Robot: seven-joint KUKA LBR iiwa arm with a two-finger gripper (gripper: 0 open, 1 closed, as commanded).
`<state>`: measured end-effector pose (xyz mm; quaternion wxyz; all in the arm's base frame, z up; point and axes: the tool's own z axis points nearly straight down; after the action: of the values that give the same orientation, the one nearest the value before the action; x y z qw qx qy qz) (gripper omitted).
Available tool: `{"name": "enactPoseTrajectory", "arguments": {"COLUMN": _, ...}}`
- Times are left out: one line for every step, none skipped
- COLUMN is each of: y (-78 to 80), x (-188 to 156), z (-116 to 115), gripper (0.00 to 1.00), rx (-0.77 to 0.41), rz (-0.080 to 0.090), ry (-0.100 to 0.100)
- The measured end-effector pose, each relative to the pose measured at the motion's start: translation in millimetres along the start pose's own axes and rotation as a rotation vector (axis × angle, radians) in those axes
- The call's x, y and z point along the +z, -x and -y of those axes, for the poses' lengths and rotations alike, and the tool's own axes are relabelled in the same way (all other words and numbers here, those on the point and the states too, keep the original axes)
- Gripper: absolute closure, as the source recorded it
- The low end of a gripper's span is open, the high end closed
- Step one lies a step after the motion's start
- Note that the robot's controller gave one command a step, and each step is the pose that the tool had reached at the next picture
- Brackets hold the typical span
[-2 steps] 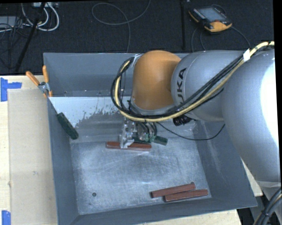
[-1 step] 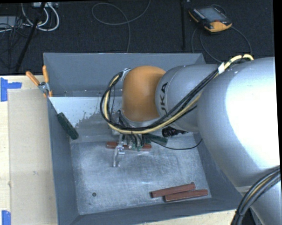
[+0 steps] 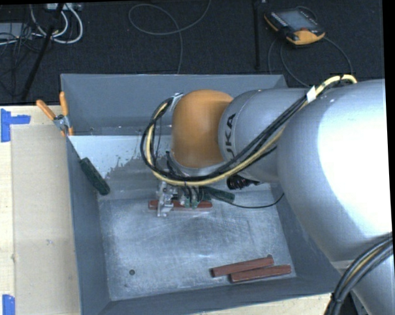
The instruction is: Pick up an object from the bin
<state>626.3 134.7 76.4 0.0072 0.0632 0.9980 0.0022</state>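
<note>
My gripper (image 3: 165,204) hangs low over the middle of the bin, under the arm's orange cover. It is right over a thin red-brown stick (image 3: 153,204) that lies flat on the floor, with its left end poking out past the gripper. A dark green bar (image 3: 220,195) sticks out to the right from beneath the arm, close to the same spot. I cannot tell whether the gripper touches the stick or has anything in it.
A dark green marker-like bar (image 3: 94,176) leans against the bin's left wall. Two red-brown sticks (image 3: 251,270) lie side by side near the front right corner. The arm covers the bin's right and back part.
</note>
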Motion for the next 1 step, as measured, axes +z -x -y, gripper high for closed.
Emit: {"name": "enactPoseTrajectory", "arguments": {"y": 0.0, "x": 0.0, "z": 0.0, "gripper": 1.00, "rx": 0.000, "rz": 0.000, "ry": 0.000}}
